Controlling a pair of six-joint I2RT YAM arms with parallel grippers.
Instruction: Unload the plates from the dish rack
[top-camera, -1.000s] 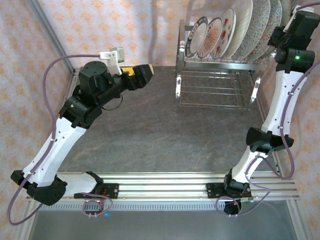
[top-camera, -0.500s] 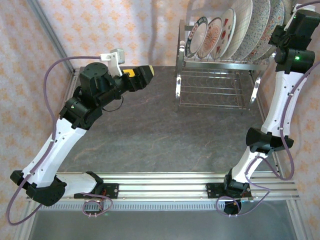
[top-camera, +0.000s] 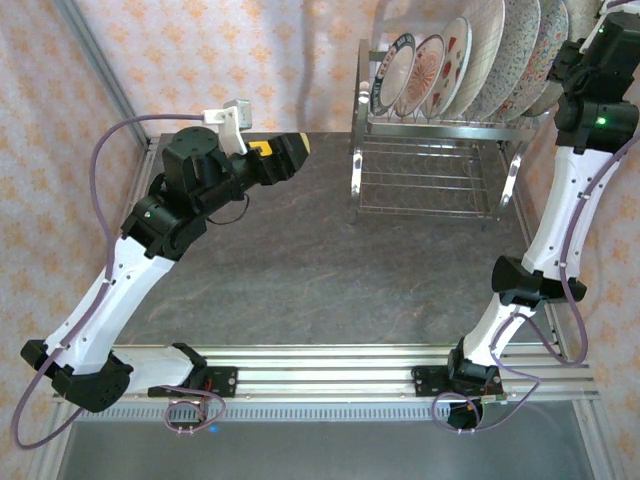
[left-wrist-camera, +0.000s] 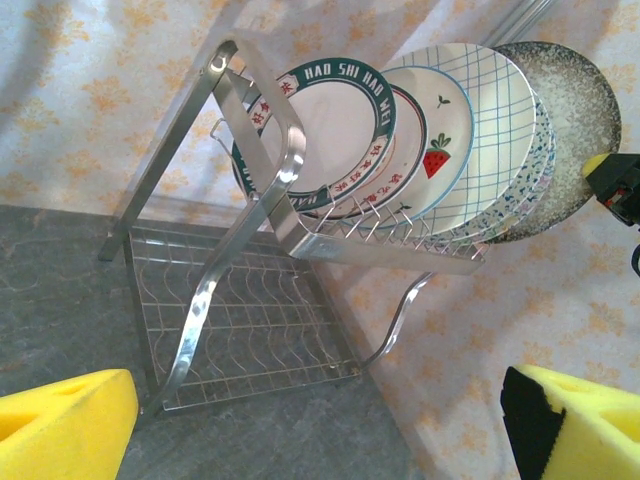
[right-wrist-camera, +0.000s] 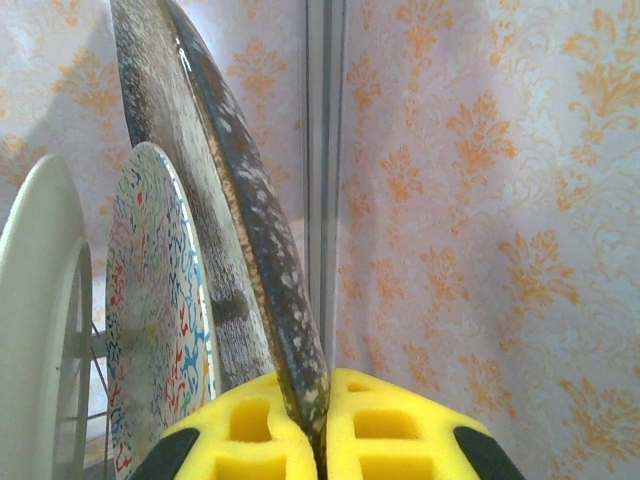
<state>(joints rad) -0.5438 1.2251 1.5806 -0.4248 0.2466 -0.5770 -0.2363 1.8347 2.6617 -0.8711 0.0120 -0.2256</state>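
At the right end of the dish rack (top-camera: 430, 165), the right gripper (right-wrist-camera: 320, 405) clamps the rim of the dark speckled plate (right-wrist-camera: 255, 240), apparently to lift it out, while the left gripper (top-camera: 290, 152) hovers left of the rack, jaws wide apart.

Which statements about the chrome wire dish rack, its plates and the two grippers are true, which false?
1. The right gripper is shut on the rim of the dark speckled round plate. True.
2. The left gripper holds a plate. False: it is open and empty, facing the chrome wire dish rack.
3. The white plate with a red strawberry lies flat on the table. False: it stands on edge in the rack's upper slots.
4. The green-rimmed white plate is the rack's end plate nearest the left gripper. True.
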